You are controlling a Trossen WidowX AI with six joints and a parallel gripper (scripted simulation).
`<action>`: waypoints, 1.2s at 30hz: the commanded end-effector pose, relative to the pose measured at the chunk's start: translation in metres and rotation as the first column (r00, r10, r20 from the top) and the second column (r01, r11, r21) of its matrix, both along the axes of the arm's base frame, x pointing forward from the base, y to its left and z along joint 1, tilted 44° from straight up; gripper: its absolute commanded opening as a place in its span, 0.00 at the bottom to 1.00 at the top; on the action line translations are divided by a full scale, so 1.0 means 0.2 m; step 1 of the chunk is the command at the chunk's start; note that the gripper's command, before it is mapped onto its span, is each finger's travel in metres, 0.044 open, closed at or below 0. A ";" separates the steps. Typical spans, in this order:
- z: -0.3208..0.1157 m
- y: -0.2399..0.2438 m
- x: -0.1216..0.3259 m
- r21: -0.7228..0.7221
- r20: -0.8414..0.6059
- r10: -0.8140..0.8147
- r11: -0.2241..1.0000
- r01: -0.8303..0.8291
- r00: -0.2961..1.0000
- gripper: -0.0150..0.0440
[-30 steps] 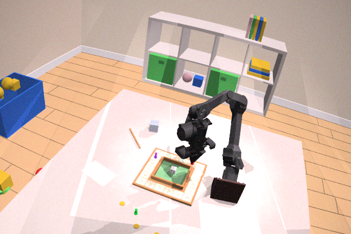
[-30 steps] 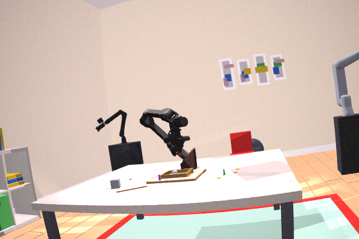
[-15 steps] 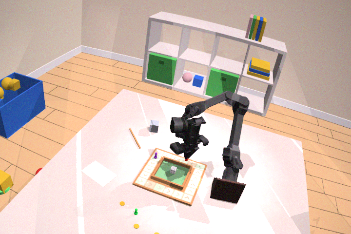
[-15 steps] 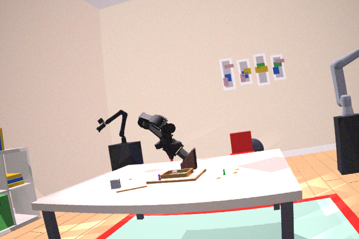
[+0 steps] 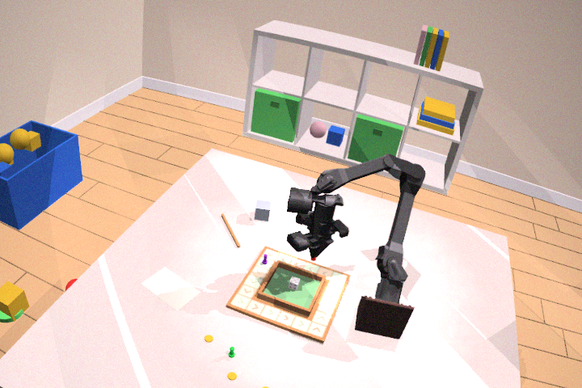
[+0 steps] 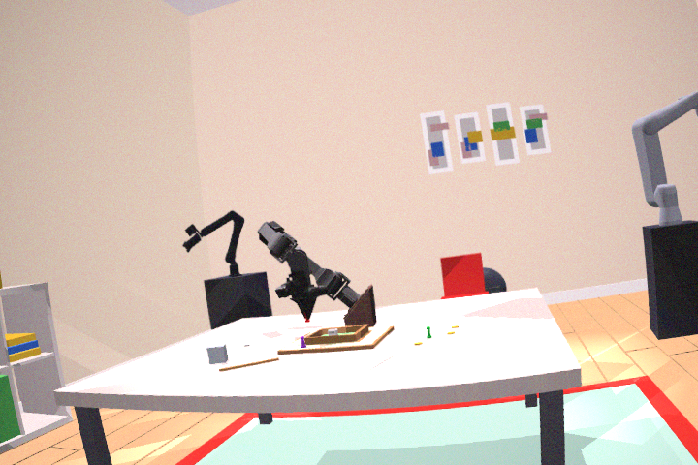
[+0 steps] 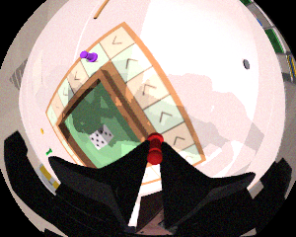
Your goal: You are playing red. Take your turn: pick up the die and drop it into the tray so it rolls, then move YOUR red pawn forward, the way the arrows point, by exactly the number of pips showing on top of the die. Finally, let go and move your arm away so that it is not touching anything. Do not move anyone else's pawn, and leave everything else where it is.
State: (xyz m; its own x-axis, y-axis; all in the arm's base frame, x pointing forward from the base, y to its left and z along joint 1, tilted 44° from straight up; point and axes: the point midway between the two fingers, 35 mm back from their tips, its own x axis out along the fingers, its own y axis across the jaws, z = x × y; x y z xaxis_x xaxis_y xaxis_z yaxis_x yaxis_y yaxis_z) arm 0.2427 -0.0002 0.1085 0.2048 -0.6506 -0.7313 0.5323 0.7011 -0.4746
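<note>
My gripper is shut on the red pawn and holds it in the air over the board's far right side. The board has a ring of arrowed squares around the tray. The white die lies inside the green-floored tray. Its pips show in the wrist view, but I cannot surely tell the top count. The purple pawn stands on a square near the board's far left corner.
A green pawn stands off the board near yellow discs. A grey cube and a thin wooden stick lie beyond the board's purple-pawn corner. The tray walls rise above the squares.
</note>
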 end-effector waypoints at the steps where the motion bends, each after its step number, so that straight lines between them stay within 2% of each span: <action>1: 0.04 -0.06 0.02 -0.015 0.014 -0.002 1.000 0.002 1.000 0.25; 31: -0.15 -0.23 0.07 -0.017 0.015 -0.002 1.000 0.002 1.000 0.25; 36: -0.13 -0.22 0.07 -0.011 0.021 -0.004 1.000 0.004 1.000 0.48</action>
